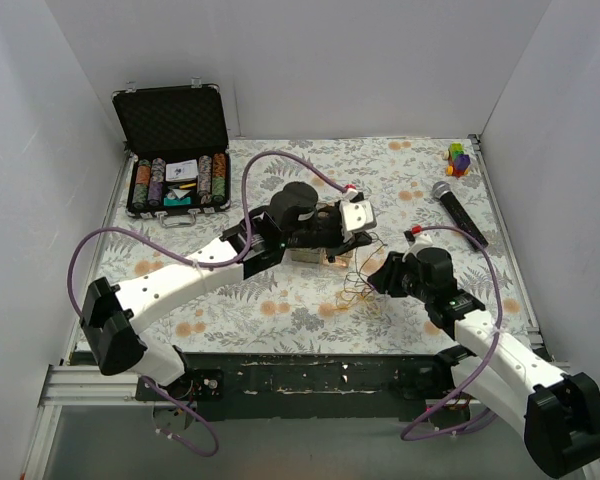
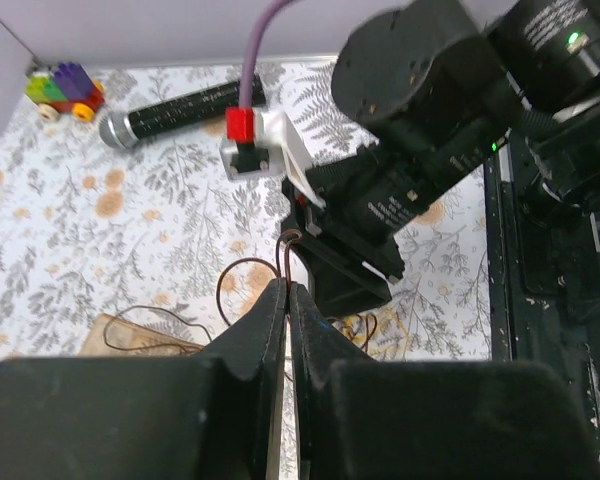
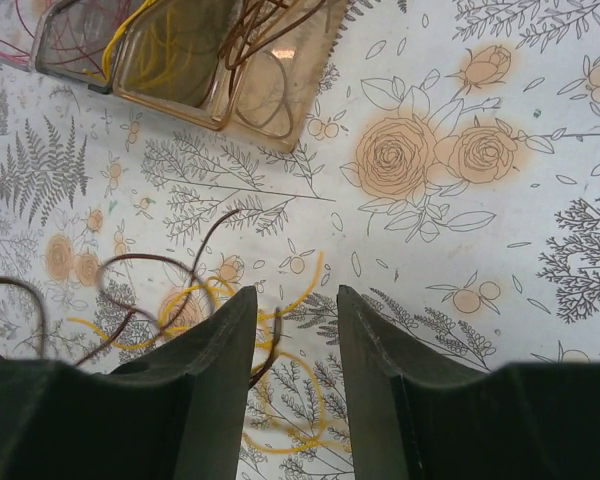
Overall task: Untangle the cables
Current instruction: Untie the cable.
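Note:
The cables (image 1: 355, 287) are a loose tangle of thin yellow and brown wires on the floral cloth between my two grippers. My left gripper (image 1: 347, 254) is shut on a brown wire, which loops out from its fingertips in the left wrist view (image 2: 287, 285). My right gripper (image 1: 374, 277) is open and hovers low over the tangle. In the right wrist view (image 3: 295, 295) a yellow strand (image 3: 316, 262) and a dark brown wire end lie between its jaws, not gripped. More brown loops lie to the left of its left finger.
A clear compartment tray (image 3: 280, 110) holding more yellow, brown and pink wires lies under my left arm (image 1: 315, 256). An open black poker-chip case (image 1: 175, 150) stands back left. A microphone (image 1: 458, 210) and a small block toy (image 1: 459, 158) lie back right.

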Controlling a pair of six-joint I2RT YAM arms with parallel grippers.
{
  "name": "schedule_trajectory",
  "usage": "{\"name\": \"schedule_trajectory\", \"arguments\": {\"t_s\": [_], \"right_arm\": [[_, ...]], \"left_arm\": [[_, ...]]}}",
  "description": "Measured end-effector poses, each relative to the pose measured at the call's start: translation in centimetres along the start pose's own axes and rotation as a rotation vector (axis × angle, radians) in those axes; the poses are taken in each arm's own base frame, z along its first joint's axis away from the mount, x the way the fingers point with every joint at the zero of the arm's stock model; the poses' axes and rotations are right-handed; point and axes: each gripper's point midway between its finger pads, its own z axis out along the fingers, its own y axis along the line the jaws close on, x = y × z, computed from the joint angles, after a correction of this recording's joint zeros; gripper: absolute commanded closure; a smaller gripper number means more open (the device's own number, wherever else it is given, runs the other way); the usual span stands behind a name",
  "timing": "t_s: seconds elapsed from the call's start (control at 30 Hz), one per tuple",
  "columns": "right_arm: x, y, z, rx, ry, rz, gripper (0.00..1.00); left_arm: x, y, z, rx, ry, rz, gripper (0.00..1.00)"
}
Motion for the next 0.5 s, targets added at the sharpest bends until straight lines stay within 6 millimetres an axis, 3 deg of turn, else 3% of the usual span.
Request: {"name": "schedule_trajectory", "arguments": {"t_s": [0.13,0.37,0.5], "right_arm": [[0.7,-0.5,0.4,0.019,0.028,0.011,0.53],[2.8,-1.3,1.2,0.036,0.079,0.02,0.53],[2.9,-1.2,1.1,0.03,0.08,0.012,0.53]], "left_arm": [[-3.0,0.5,-1.0,-0.01,-0.032,0.037,1.0],[-10.1,1.4,-4.1,-0.063,-0.162,0.098,1.0],[-11.9,1.4,-5.8,-0.087,-0.203,0.12,1.0]]}}
